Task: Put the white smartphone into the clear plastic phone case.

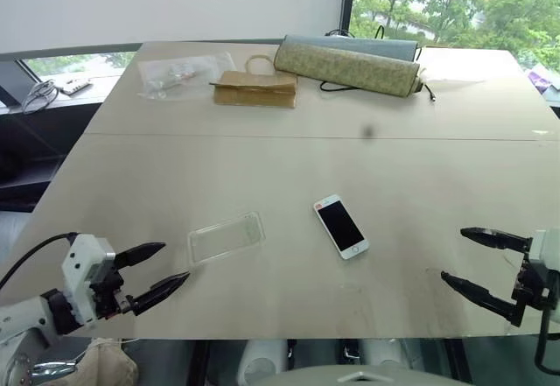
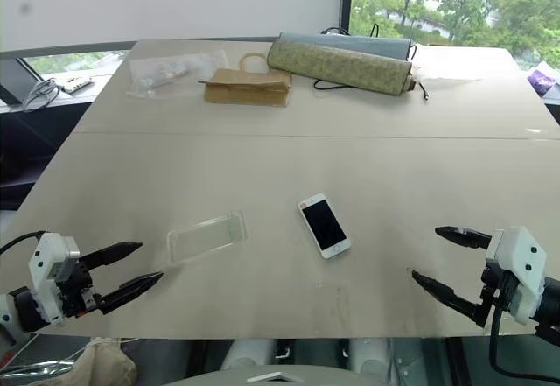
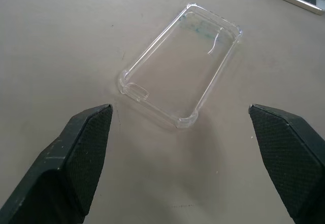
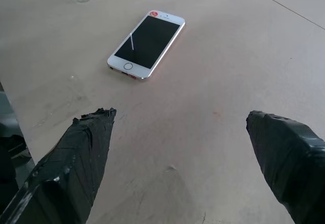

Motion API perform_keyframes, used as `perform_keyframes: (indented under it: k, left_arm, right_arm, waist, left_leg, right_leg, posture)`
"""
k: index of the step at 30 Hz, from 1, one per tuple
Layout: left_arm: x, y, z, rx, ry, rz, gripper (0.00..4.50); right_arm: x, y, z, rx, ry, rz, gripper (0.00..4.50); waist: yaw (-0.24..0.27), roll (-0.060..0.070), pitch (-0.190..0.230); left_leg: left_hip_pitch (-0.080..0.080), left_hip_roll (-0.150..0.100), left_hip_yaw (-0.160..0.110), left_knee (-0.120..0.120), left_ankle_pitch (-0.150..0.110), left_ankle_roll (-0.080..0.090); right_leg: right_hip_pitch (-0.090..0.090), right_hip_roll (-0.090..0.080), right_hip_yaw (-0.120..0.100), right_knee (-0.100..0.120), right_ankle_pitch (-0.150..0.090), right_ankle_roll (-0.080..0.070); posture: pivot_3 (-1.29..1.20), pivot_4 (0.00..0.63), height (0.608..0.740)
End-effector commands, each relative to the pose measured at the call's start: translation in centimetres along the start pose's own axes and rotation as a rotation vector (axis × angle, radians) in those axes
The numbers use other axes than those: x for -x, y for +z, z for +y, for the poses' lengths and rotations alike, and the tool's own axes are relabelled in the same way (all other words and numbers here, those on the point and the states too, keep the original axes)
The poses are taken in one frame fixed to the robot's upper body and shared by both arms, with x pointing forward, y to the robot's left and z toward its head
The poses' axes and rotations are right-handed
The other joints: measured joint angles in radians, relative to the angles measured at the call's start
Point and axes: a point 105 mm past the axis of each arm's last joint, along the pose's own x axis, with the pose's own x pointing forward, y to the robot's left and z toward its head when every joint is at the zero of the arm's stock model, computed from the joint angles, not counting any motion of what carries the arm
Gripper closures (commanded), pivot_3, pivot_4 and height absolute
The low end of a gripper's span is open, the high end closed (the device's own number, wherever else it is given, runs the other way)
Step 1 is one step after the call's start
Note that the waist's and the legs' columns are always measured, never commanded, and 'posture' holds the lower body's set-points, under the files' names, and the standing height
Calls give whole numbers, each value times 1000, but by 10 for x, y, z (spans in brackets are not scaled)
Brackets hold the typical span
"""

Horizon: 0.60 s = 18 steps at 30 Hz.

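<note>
- Both end effectors, left (image 1: pixel 150 270) and right (image 1: pixel 474 263), were spread wide, holding nothing.
- White smartphone (image 1: pixel 340 226) lay on the surface (image 1: pixel 262 158) beside the clear plastic phone case (image 1: pixel 226 238), apart.

The place looks like an office or a meeting room. A large pale table (image 1: pixel 289 154) stands by a big window (image 1: pixel 455 5) with green trees outside. A white roller blind (image 1: pixel 175 1) covers part of the glass. Cables and small devices (image 1: pixel 52 91) lie on the low sill.
</note>
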Motion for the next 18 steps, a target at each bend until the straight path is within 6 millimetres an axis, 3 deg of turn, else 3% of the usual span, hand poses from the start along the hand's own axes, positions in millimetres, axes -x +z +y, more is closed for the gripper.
perform_keyframes:
  k: [1, 9, 14, 17, 18]
  left_arm:
    - [-5, 13, -2, -67, -25, -4, 63]
    - [-32, 33, -30, -244, -200, 16, 63]
    - [-51, 31, -24, -340, -204, 99, 63]
    - [-66, 18, -24, -356, -242, 159, 63]
    - [-69, 11, -23, -355, -250, 185, 294]
  right_arm:
    - [1, 10, -2, 40, -7, -49, 0]
    - [-23, 51, 31, 170, 222, -261, 0]
    - [-33, 66, 47, 205, 348, -282, 0]
    - [-39, 71, 52, 213, 355, -287, 0]
    - [-40, 70, 52, 213, 353, -282, 0]
  waist:
    - [0, 0, 0]
    - [0, 0, 0]
    - [0, 0, 0]
    - [3, 0, 0]
    - [3, 0, 0]
  left_leg:
    - [0, 0, 0, 0, 0, 0]
    - [0, 0, 0, 0, 0, 0]
    - [0, 0, 0, 0, 0, 0]
    - [0, -1, 0, 0, 0, 0]
    - [0, -1, 1, 0, 0, 0]
  right_leg:
    - [0, 0, 0, 0, 0, 0]
    - [0, 0, 0, 0, 0, 0]
    - [1, 1, 0, 0, 0, 0]
    - [1, 1, 0, 0, 0, 0]
    - [0, 1, 0, 0, 0, -1]
  posture:
    - [0, 150, 740]
    - [0, 150, 740]
    - [0, 150, 740]
    - [0, 150, 740]
    - [0, 150, 740]
